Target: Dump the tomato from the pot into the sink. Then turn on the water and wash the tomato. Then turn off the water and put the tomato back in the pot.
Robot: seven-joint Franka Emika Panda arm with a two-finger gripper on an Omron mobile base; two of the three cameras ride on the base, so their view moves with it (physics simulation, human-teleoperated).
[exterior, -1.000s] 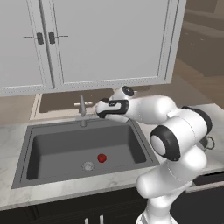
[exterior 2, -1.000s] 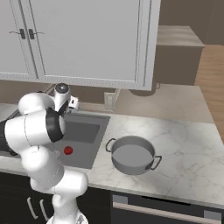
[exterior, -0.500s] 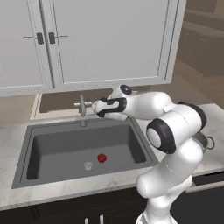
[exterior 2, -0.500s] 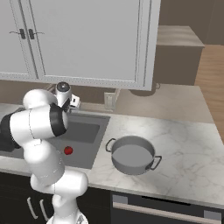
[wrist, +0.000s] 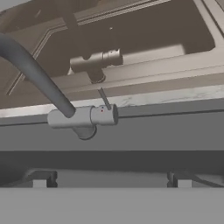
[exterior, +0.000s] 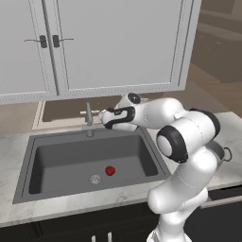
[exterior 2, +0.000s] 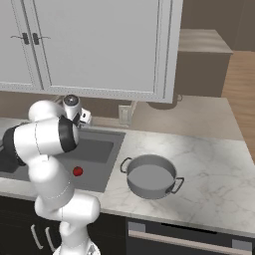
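The tomato is sat on the floor of the sink, just beside the round drain and a bit to its right as seen from the left base view. From the right base view the tomato can be spotted in the basin, just past the robot's white body.

The pot is parked upright on the marble bench, to the right of the sink and well apart from the tomato. Nothing can be seen inside it.

The claw is held up at the back edge of the sink, right next to the faucet. Its fingers are spread wide apart and nothing is gripped between them. In the hand view the faucet's horizontal barrel is seen close ahead, with the thin lever sticking up off it and the curved spout arcing away to the upper left. Whether the faucet is actually being touched can't be told.

White cabinet doors are hung above the sink.
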